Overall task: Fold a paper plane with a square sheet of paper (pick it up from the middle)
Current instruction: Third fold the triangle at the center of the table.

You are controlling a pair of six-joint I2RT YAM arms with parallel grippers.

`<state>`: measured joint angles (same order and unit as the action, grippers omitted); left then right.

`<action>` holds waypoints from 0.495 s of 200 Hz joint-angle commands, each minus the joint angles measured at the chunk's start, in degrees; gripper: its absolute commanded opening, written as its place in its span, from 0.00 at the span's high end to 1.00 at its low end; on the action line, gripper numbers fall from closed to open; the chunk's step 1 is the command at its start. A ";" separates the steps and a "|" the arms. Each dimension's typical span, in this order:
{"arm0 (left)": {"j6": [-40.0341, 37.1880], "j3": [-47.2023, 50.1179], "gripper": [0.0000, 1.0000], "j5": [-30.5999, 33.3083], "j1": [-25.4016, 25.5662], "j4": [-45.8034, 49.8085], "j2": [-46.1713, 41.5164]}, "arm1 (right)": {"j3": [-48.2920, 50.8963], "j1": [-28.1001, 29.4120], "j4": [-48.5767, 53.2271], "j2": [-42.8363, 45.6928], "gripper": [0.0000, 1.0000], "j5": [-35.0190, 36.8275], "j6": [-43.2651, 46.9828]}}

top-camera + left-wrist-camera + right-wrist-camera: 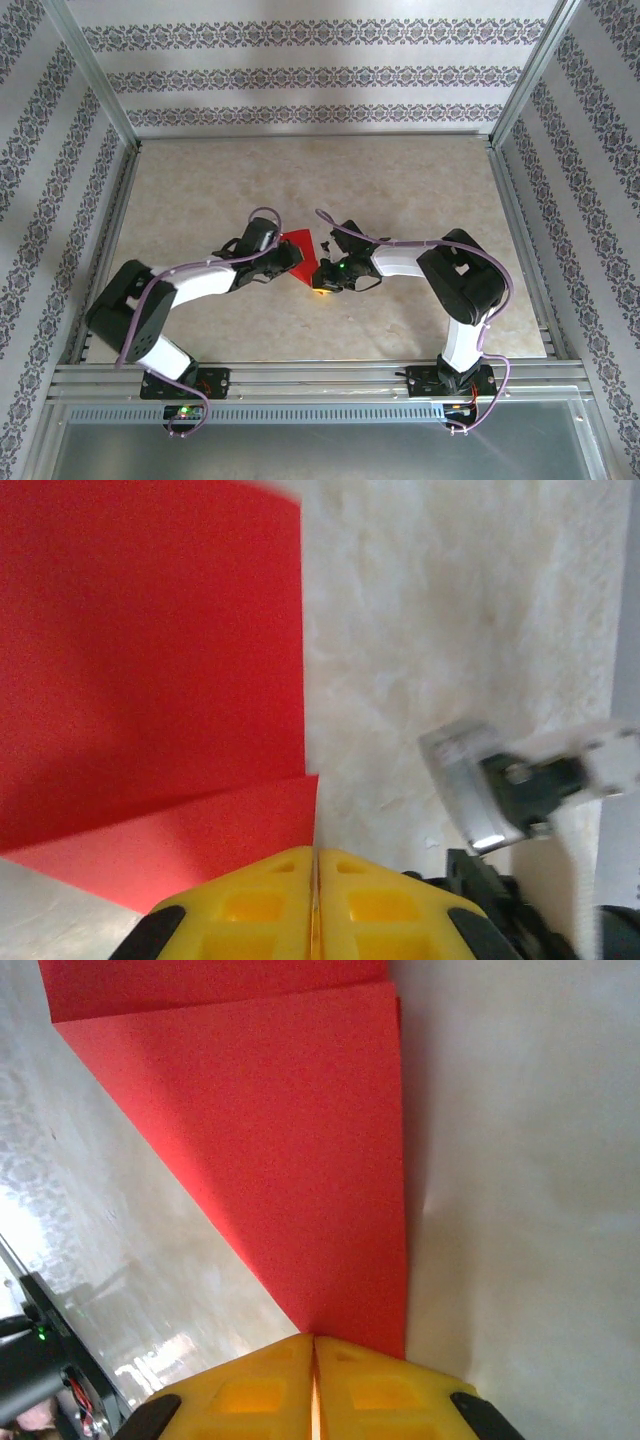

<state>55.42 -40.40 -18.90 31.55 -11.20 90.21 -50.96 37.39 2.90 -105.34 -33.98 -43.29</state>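
1. The surface [400, 190] is a pale beige slab with a marbled pattern and a slight gloss.
2. Metal rails [320, 373] run along its near edge and up both sides.
3. A red sheet of paper [297, 247] lies near the middle of the surface, folded into overlapping layers.
4. The left wrist view shows a smaller flap lying over a larger red panel, both ending in a straight edge against the bare surface.
5. In the right wrist view the paper narrows to a point, with a soft shadow along one long edge.

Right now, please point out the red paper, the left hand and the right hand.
red paper [296, 246]: top external view, its visible middle.
left hand [315, 855]: left wrist view, between the yellow fingertips.
right hand [314, 1340]: right wrist view, between the yellow fingertips.
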 commanded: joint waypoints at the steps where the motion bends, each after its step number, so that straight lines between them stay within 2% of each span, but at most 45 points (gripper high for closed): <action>1: 1.63 -2.07 0.91 -2.15 0.62 -4.00 3.88 | 0.07 -0.09 -1.34 -2.27 0.88 4.74 -2.89; 58: 0.50 -2.63 0.92 1.08 0.53 -0.84 8.02 | 3.20 -1.04 -5.62 0.38 0.88 2.10 -3.42; 99: -0.07 -1.25 0.95 1.74 0.58 -1.23 9.73 | 3.26 -1.23 -10.81 6.61 0.85 -1.09 -2.34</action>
<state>55.88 -42.57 -18.59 31.88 -11.68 98.61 -47.92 36.58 -4.38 -103.53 -34.20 -46.37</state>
